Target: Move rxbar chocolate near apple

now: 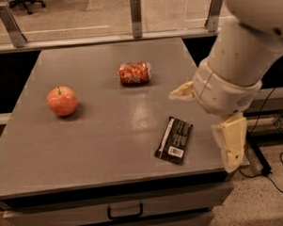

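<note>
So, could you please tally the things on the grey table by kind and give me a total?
apple: 1
can: 1
rxbar chocolate: 1
Total: 3
The gripper hangs open over the right side of the table, just right of the rxbar chocolate, holding nothing.

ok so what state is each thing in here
rxbar: lying flat on the table, front right, not held
apple: upright, stem up, on the left, well apart from the rxbar
can: lying on its side, toward the back
gripper: open, empty, at the table's right edge just right of the rxbar
drawer: shut
</note>
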Motion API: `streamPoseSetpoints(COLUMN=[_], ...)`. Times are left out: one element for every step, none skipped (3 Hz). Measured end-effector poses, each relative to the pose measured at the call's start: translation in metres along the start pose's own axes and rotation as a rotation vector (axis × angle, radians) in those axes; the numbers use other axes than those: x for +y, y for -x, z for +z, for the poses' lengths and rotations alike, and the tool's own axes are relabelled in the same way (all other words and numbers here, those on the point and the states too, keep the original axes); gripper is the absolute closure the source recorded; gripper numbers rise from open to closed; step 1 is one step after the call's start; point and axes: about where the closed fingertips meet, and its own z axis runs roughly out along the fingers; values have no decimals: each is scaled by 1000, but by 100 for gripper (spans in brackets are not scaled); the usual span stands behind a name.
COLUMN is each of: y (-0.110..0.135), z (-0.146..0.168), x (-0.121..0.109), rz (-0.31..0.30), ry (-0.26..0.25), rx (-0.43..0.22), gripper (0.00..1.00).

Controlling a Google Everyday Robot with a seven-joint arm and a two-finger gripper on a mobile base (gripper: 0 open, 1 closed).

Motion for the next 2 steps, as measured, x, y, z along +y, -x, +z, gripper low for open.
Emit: streamPoseSetpoints(y=[3, 3], z=[2, 1], x=[1, 0], rz=[-89, -89], ry=[0, -1], rx=[2, 3], gripper=[0, 0])
